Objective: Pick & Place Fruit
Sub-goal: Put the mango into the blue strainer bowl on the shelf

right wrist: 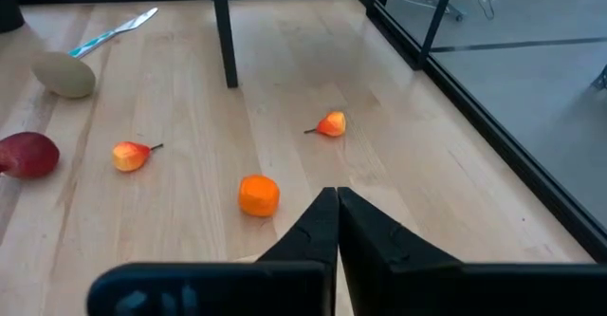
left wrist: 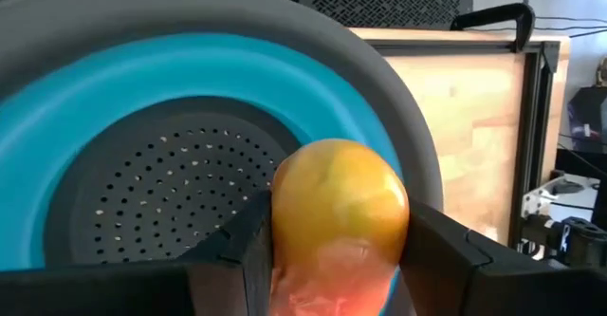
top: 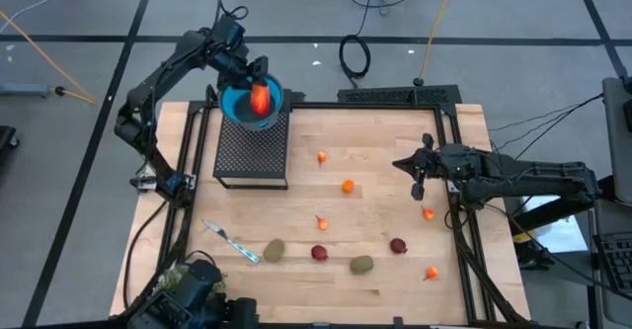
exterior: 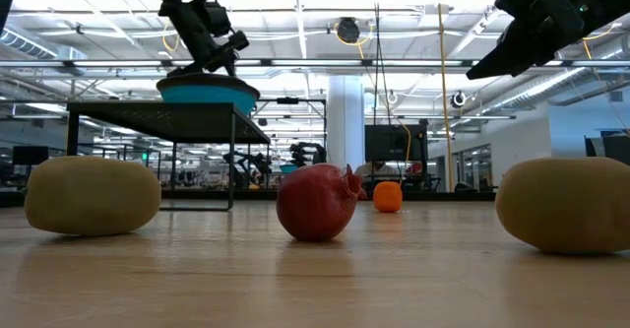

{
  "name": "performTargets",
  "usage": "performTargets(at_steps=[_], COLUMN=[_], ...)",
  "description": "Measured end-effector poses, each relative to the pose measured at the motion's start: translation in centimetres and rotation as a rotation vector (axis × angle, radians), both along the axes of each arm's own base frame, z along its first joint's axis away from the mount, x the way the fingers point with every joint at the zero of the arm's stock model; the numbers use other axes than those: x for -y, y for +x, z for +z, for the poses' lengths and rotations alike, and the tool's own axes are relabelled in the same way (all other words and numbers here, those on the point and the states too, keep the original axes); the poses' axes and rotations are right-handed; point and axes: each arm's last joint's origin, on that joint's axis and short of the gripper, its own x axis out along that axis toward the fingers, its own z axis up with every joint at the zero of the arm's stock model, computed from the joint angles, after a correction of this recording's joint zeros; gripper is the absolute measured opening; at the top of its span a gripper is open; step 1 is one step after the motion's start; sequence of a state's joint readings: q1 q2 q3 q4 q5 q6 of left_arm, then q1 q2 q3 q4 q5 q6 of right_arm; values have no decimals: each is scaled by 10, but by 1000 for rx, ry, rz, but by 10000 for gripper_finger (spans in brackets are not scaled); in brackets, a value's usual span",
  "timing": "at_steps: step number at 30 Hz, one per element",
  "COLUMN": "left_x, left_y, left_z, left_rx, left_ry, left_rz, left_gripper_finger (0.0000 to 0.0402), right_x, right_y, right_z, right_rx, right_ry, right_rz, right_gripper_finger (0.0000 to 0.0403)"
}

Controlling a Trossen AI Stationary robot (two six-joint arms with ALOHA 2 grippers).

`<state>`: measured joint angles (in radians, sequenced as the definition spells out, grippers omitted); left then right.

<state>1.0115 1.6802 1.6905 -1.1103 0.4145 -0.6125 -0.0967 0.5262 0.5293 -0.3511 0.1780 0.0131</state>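
Blue colander (top: 240, 110) with grey perforated base; yellow-to-red-orange fruit (top: 260, 96); 2 olive-brown ovals (top: 274, 251).

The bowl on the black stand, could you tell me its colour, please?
Blue bowl with a grey perforated base, clearest in the left wrist view.

- table (top: 375, 131): pale wood planks, smooth, slight sheen
- blue bowl (left wrist: 114, 88): matt plastic or silicone, grey perforated centre, grey rim
- black stand (top: 252, 151): dark metal, perforated mesh top, matt
- red-orange fruit (left wrist: 337, 212): smooth, glossy
- olive-brown ovals (exterior: 94, 195): matt, faintly rough skin
- dark red round (exterior: 317, 202): smooth, low sheen
- left gripper (left wrist: 332, 259) fingers (left wrist: 242, 250): matt dark plastic
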Motion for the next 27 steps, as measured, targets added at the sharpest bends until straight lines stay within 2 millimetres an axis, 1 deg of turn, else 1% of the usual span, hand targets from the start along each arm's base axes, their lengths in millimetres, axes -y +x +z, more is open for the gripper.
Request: performTargets(at_steps=[10, 13, 22, 27], left_x=[2, 3, 6, 6], left_y=[0, 0, 4, 4], left_z=[-1, -1, -1, -1], left_rx=[-13, -12, -8, -9], left_ry=[-21, -22, -26, -26], left_rz=[-7, -11, -22, -22], left_gripper_finger=[170, 176, 238, 253], right_x=[0, 0, 0, 0], right_y=[0, 0, 0, 0], right_z=[0, 0, 0, 0], right_rx=[-7, -7, -7, -7], right_ry=[-22, -22, -22, -22], right_rz=[9, 9, 10, 10], right_gripper_finger=[1, 1, 1, 1])
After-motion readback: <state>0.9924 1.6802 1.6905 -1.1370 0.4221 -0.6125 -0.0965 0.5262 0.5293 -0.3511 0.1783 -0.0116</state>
